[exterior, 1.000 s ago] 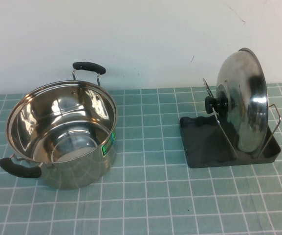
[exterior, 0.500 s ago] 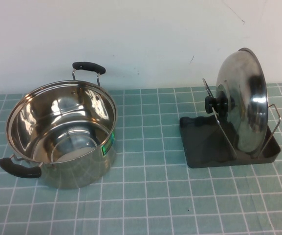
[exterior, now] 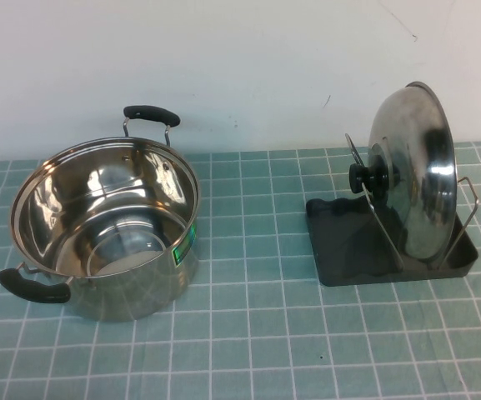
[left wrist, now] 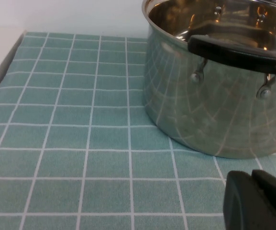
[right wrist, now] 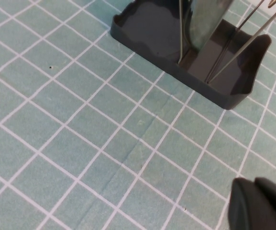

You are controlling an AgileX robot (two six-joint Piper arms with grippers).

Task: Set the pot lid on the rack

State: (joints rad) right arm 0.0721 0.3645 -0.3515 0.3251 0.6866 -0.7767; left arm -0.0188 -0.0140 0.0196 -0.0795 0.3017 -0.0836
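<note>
The pot lid (exterior: 413, 171) stood on edge in the rack (exterior: 340, 254) at the right of the high frame, leaning between the upright wire loops, with its black knob (exterior: 368, 177) facing frame-left. The rack sat flat on the green tiled bench (exterior: 257, 342), right of centre, close to the white wall (exterior: 240, 67) behind. The steel pot (exterior: 107, 229) stood open at the left of the frame, well apart from the rack, one black handle at the upper side and one at the lower left. Neither arm showed in the high view. In the left wrist view, the left pincer (left wrist: 257, 201) appeared only as a dark tip in the lower right corner, low over the bench and near the pot (left wrist: 219, 81), not touching it; whether it was wide or narrow, I couldn't tell. In the right wrist view, the right pincer (right wrist: 259, 203) was likewise just a dark tip in the lower right corner, above the bench and apart from the rack (right wrist: 147, 28) in the upper part of that frame; its opening couldn't be told either. The lid's lower edge (right wrist: 207, 21) sat in the tray between the wires in that view. Neither pincer was holding anything that showed.
</note>
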